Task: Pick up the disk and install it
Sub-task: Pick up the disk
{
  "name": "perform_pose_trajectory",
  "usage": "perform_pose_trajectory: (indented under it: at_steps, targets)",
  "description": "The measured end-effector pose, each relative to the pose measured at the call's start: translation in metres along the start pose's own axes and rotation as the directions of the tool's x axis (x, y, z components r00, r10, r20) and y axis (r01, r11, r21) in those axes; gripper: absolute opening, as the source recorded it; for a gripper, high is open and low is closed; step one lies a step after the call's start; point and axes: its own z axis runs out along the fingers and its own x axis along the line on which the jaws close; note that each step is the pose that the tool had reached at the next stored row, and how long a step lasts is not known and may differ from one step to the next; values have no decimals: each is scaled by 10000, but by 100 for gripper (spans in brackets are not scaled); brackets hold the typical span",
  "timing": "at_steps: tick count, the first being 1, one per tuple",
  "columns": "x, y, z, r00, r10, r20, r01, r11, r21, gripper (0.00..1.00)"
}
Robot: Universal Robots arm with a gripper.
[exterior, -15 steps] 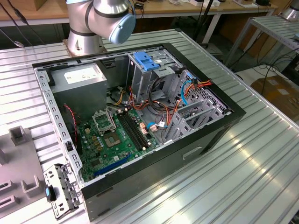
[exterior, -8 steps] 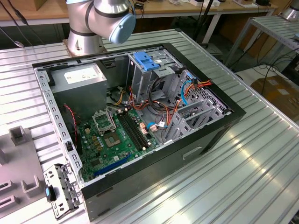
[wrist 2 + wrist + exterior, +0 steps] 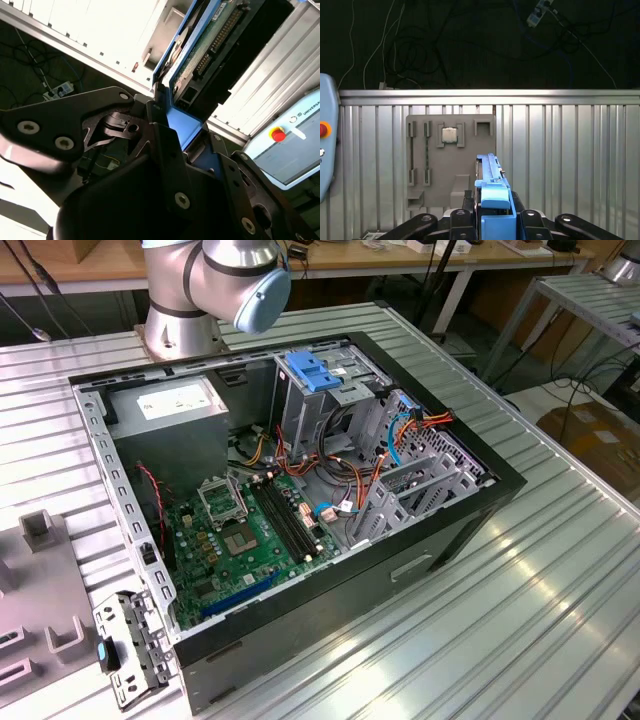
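Pincer (image 3: 492, 215) is clenched on the disk (image 3: 490, 175), held edge-on with its long axis pointing straight away from the pincer toward the ribbed surface (image 3: 560, 165); its green circuit-board face shows in the second wrist view.

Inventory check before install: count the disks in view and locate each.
1. The disk sits edge-on in the end effector, in both wrist views; the drive cage in the exterior view may hide more.
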Motion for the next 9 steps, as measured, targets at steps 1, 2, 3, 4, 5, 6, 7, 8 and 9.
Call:
perform_pose_trajectory:
  at_steps: [1, 2, 3, 4, 5, 6, 7, 8, 9]
  targets:
    - [0, -27, 0, 10000, 0, 0, 0, 10000, -1, 37]
    - [0, -55, -1, 10000, -1, -1, 1, 10000, -2, 37]
    - [0, -74, 0, 10000, 0, 0, 0, 10000, -1, 37]
    - [-1, -87, -1, 10000, 0, -1, 0, 10000, -1, 37]
    - [-1, -101, 0, 10000, 0, 0, 0, 10000, -1, 37]
    - [-1, -116, 0, 10000, 0, 0, 0, 10000, 0, 37]
    - [-1, -133, 0, 10000, 0, -1, 0, 10000, -1, 37]
    - [-1, -157, 0, 10000, 0, -1, 0, 10000, -1, 37]
    - [-1, -175, 0, 10000, -1, 0, 1, 10000, -1, 37]
